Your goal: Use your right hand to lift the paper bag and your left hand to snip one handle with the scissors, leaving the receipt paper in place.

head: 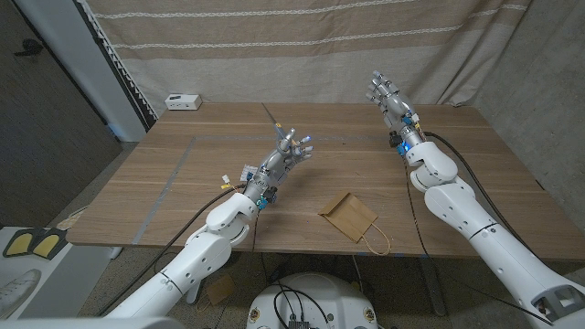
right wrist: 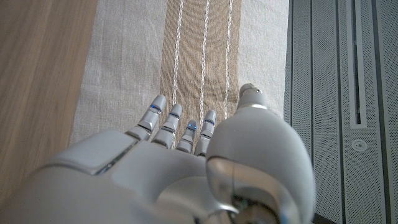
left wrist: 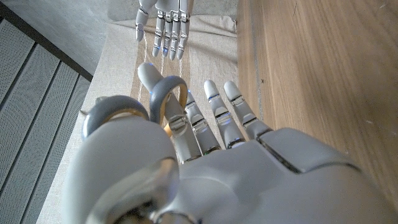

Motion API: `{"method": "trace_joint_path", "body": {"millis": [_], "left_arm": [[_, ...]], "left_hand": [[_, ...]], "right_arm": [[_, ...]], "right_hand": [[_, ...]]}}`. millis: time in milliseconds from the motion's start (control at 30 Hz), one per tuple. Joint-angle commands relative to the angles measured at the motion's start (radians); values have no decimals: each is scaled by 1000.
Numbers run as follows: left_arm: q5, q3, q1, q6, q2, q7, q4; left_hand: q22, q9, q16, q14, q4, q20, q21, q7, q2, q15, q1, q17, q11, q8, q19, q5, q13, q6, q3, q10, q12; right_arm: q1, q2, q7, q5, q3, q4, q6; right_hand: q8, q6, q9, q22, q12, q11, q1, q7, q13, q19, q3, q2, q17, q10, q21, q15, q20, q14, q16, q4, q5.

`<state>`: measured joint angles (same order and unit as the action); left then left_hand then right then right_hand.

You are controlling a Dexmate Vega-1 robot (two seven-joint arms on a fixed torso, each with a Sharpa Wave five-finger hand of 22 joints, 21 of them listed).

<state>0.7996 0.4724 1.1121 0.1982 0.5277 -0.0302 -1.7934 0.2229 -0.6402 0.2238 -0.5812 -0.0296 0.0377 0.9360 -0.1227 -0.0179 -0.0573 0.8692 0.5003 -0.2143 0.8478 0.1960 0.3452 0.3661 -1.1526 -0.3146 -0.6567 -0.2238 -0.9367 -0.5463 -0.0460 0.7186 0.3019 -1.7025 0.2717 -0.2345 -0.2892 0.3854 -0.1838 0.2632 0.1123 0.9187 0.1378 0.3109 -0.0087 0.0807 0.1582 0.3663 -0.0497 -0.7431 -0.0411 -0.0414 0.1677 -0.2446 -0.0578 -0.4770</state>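
A small brown paper bag [head: 347, 215] lies flat on the wooden table [head: 183, 183] near its front edge, with a thin looped handle [head: 376, 240] pointing toward me. My left hand [head: 291, 152] is raised over the table's middle and holds the scissors [head: 272, 119], blades pointing toward the far edge. The scissors' grey handle loops [left wrist: 166, 93] sit around my left hand's [left wrist: 205, 155] fingers. My right hand [head: 388, 95] is held high over the far right of the table, fingers apart and nothing in it; its fingers [right wrist: 177, 124] reach toward the curtain.
A small white box [head: 183, 100] stands at the table's far left corner. A striped beige curtain [head: 302, 46] hangs behind the table. Black cables [head: 413, 206] run along both arms. Yellow-and-white objects [head: 32, 243] lie on the floor at the left.
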Motion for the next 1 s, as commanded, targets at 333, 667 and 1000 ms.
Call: {"method": "trace_joint_path", "body": {"millis": [333,667,1000], "left_arm": [[-7,4,4,20,-7,-6,-3],[-4,5,8,30,-14,-8,0],[4,8,-3,33,-18,-27,17]], "left_hand": [[4,46,10,-26,18,71,30,6,70,-167,110,-12,-2,12,-7,-1,12,-32,46,-29,-13],[3,85,6,-29,45,60,54,41,163,-167,203,-25,-2,15,-27,-71,24,-32,104,-50,-17],[2,69,18,-55,-20,54,73,47,210,-170,175,-30,-3,11,-46,-80,57,80,177,-222,-74]], "right_arm": [[-16,-10,-11,-3,-8,-28,-1],[-17,-11,-12,-3,-9,-29,-2],[-9,-7,-5,0,-5,-15,-3]], "right_hand": [[-4,-6,3,-2,10,4,-10,3,1,7,5,-1,0,2,3,-66,2,-4,-6,-5,-6],[-5,-8,3,-2,11,5,-11,2,0,8,4,-1,-2,2,6,-65,1,-4,-7,-5,-6],[-4,-7,2,-2,12,4,-11,4,-1,9,4,0,-3,1,8,-66,2,-5,-7,-5,-6]]}}
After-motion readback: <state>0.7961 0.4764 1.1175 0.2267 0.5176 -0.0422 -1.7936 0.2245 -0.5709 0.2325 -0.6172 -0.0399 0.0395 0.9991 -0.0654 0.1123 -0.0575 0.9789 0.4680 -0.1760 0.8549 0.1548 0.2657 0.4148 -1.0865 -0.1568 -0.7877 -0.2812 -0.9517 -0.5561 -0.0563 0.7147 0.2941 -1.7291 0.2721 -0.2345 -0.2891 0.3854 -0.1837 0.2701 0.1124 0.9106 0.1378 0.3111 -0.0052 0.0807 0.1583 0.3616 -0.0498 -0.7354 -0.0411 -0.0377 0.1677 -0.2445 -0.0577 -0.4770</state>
